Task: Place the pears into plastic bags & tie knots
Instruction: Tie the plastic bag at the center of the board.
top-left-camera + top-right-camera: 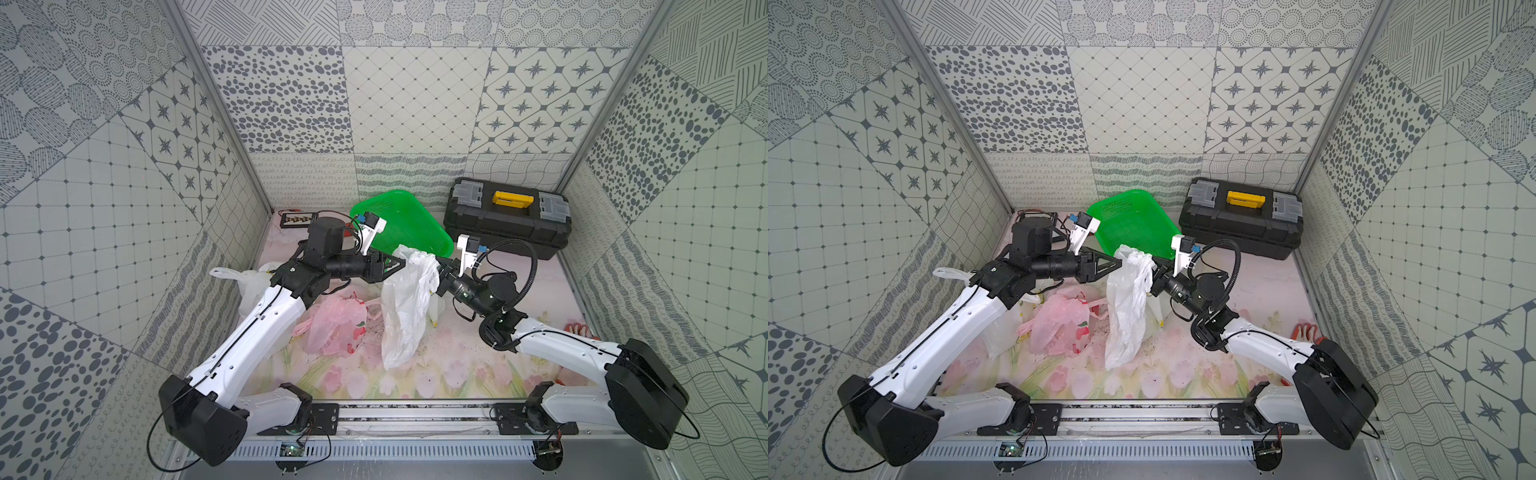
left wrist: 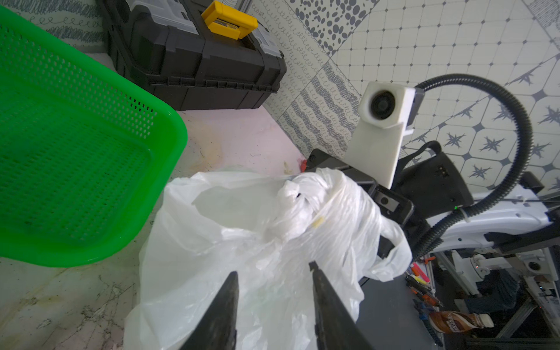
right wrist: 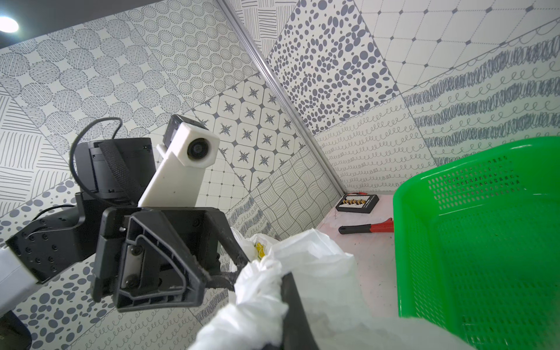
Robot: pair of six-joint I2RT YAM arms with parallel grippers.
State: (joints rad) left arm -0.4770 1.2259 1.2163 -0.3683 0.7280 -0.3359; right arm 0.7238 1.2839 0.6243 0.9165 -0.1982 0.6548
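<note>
A white plastic bag (image 1: 405, 307) hangs in mid-air between my two grippers, its neck twisted into a rope (image 3: 257, 288). My right gripper (image 1: 438, 270) is shut on that twisted neck; only one dark finger (image 3: 291, 303) shows in the right wrist view. My left gripper (image 2: 272, 269) faces it from the other side, jaws apart, with loose bag film (image 2: 242, 227) between and beyond the fingers (image 2: 327, 303). A pink plastic bag (image 1: 336, 320) lies crumpled on the table. Another white bag (image 1: 249, 282) lies partly under the left arm. The pears are hidden.
A green mesh basket (image 1: 407, 224) leans at the back, right behind the hanging bag. A black toolbox (image 1: 507, 216) stands at the back right. Red-handled pliers (image 3: 366, 228) and a small black case (image 3: 357, 203) lie at the back left. Red-striped gloves (image 1: 577, 328) rest by the right wall.
</note>
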